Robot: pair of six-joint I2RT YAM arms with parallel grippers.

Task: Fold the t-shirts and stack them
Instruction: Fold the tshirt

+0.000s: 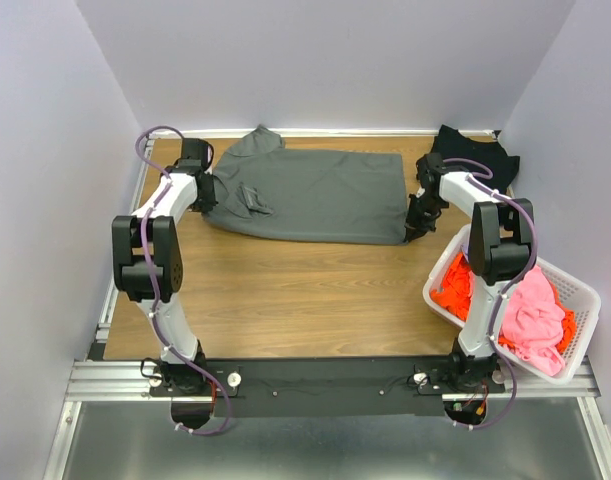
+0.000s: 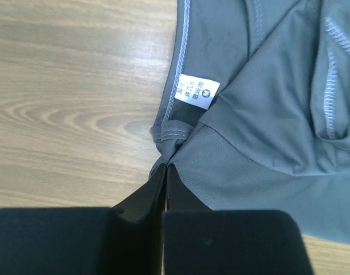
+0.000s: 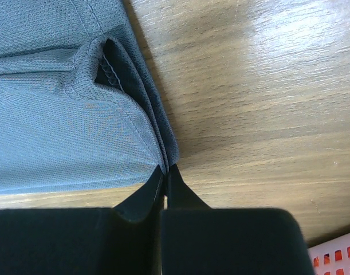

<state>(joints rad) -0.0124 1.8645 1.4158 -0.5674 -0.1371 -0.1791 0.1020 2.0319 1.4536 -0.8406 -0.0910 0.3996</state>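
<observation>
Lying spread across the 12 o'clock half of the wooden table [image 1: 305,300] in the top view, the dark grey t-shirt [image 1: 315,195] is folded into a rough rectangle, its collar end bunched toward 10 o'clock. The left gripper [image 1: 207,195] meets the shirt's 9 o'clock edge and the right gripper [image 1: 413,230] its 4 o'clock corner. A black t-shirt [image 1: 475,155] sits crumpled in the table's 1 o'clock corner. At 4 o'clock a white slatted basket [image 1: 583,300] holds an orange t-shirt [image 1: 453,288] and a pink t-shirt [image 1: 537,320]. In the left wrist view, the left jaws are pressed together on a gathered fold of grey cloth at the shirt's edge, with a white size label [image 2: 196,91] toward 12 o'clock of the pinch and bare wood at 9 o'clock. In the right wrist view, the right jaws are pinched shut on the layered hem corner, with cloth running to 10 o'clock, wood at 2 o'clock and the basket showing at 5 o'clock.
</observation>
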